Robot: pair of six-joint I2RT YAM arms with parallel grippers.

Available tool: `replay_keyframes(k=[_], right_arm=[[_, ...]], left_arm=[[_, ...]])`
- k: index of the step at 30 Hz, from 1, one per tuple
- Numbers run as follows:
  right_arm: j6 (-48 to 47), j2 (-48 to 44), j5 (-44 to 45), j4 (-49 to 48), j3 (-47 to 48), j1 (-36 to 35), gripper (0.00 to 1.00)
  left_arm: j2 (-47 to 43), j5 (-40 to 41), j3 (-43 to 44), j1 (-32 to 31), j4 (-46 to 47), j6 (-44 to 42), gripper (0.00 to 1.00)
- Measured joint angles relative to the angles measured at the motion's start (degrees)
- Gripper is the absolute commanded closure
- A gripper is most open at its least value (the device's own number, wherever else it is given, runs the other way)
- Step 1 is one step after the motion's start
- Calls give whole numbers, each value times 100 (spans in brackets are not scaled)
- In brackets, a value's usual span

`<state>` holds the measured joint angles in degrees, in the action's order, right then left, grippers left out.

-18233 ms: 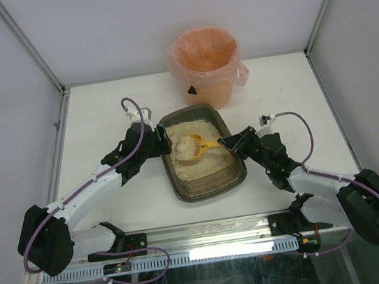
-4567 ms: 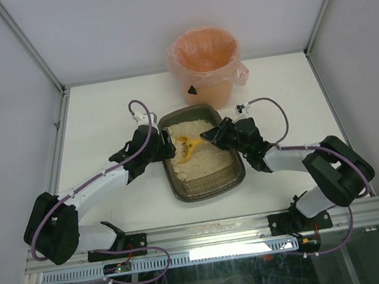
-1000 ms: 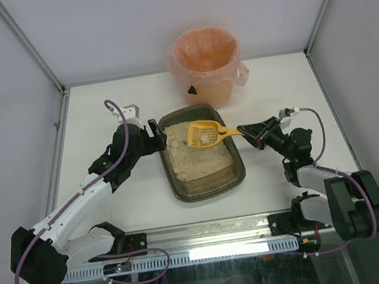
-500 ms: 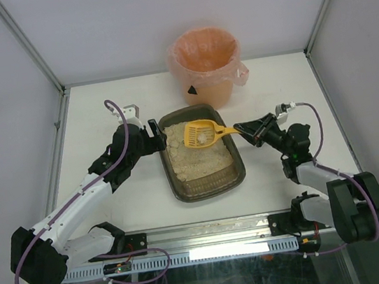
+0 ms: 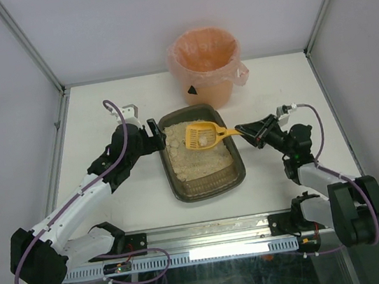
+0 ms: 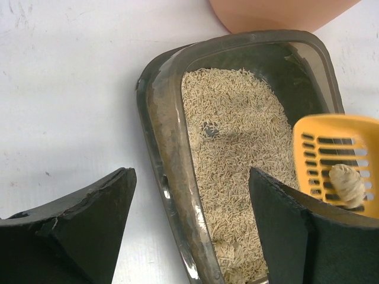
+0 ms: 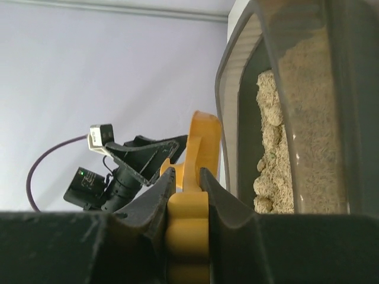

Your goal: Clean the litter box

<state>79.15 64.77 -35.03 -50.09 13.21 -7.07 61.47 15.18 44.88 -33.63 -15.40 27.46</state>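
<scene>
The litter box [image 5: 179,189], a shallow dark tray with beige litter, lies mid-table. It also shows in the left wrist view [image 6: 161,118] and the right wrist view [image 7: 237,89]. My right gripper [image 5: 242,132] is shut on the handle of the yellow slotted scoop [image 5: 201,135] and holds it above the box's far end, with a pale clump [image 6: 347,184] in its bowl. The handle shows between the right fingers [image 7: 188,177]. My left gripper [image 5: 156,135] is open, its jaws standing on either side of the box's left rim [image 6: 192,228] without touching it.
A round bin with a pink liner [image 5: 206,64] stands just behind the litter box. Metal frame posts and white walls bound the table on the left, right and back. The arm bases sit along the near edge.
Over the last second the scoop moved slightly left over the box, staying lifted with the clump. Earlier it was down in the litter. The left gripper has stayed by the left rim.
</scene>
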Motion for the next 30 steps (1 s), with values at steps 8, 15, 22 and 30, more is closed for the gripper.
replay_keyframes(k=[8, 15, 22, 30], right_arm=[[-31, -186, -179, 208, 181, 173, 100], [-109, -415, -280, 667, 507, 243, 100], [-114, -651, -258, 1403, 1231, 341, 100], [-584, -328, -22, 2520, 3392, 450, 100]], left_arm=[[-13, 0, 0, 0, 0, 0, 20], [-68, 2, 0, 0, 0, 2, 20], [-74, 42, 0, 0, 0, 2, 20], [-74, 105, -2, 0, 0, 4, 19]])
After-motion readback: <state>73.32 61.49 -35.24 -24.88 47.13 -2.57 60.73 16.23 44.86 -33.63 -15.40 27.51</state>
